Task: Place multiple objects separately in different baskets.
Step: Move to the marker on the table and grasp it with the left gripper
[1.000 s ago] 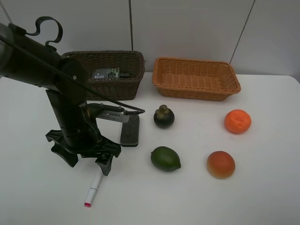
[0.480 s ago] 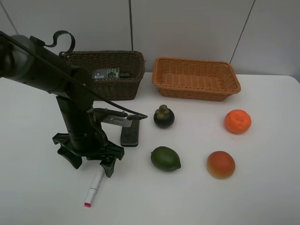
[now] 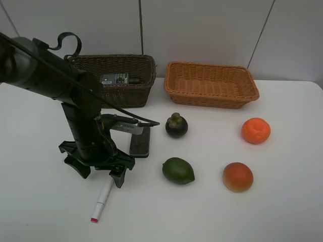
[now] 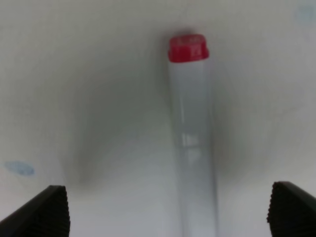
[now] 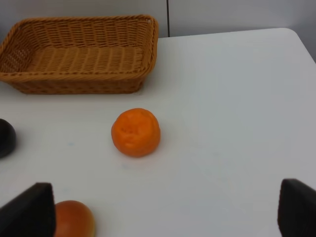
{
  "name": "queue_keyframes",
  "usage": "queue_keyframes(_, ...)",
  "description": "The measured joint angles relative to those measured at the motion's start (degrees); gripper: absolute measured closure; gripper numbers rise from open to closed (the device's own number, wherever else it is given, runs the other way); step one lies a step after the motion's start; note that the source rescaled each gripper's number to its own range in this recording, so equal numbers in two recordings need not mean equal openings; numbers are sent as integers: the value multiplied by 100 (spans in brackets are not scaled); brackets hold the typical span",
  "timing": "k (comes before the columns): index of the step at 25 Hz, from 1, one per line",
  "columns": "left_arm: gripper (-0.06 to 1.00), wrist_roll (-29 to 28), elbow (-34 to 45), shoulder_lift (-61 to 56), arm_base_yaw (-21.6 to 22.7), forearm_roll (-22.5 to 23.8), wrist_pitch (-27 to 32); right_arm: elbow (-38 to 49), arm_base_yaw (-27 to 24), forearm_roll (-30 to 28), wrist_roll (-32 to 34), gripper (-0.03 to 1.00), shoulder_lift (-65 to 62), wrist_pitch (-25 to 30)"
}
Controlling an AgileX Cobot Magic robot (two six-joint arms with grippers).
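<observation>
My left gripper (image 3: 97,174) is open and low over the table, its fingers straddling the upper end of the white marker (image 3: 103,197). In the left wrist view the marker (image 4: 190,138) with its red cap lies between the open fingertips of the gripper (image 4: 168,212). The black eraser block (image 3: 140,141), mangosteen (image 3: 176,126), green fruit (image 3: 177,170), orange (image 3: 256,130) and red-orange fruit (image 3: 237,177) lie on the table. A dark bottle (image 3: 115,79) lies in the dark brown basket (image 3: 126,96). The tan basket (image 3: 211,96) holds nothing. My right gripper (image 5: 163,210) is open, high above the table. The shampoo bottle is out of view.
The white table (image 3: 282,212) ends at a grey wall behind the baskets. The left arm (image 3: 75,116) stands between the brown basket and the marker. The right wrist view shows the tan basket (image 5: 79,84), part of the mangosteen (image 5: 6,138) and the red-orange fruit (image 5: 73,219).
My left gripper has shifted a little right and down, closer over the marker's upper end. The objects have not moved.
</observation>
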Motion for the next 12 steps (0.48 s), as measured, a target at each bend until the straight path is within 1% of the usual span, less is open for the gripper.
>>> queue_keyframes(5,-4,4,-13,194,0,0,-11,0,0,0,0,-3,0,0)
queue_keyframes(12,-4,-2,-115,401,0,65,169,0,0,0,0,-3,0,0)
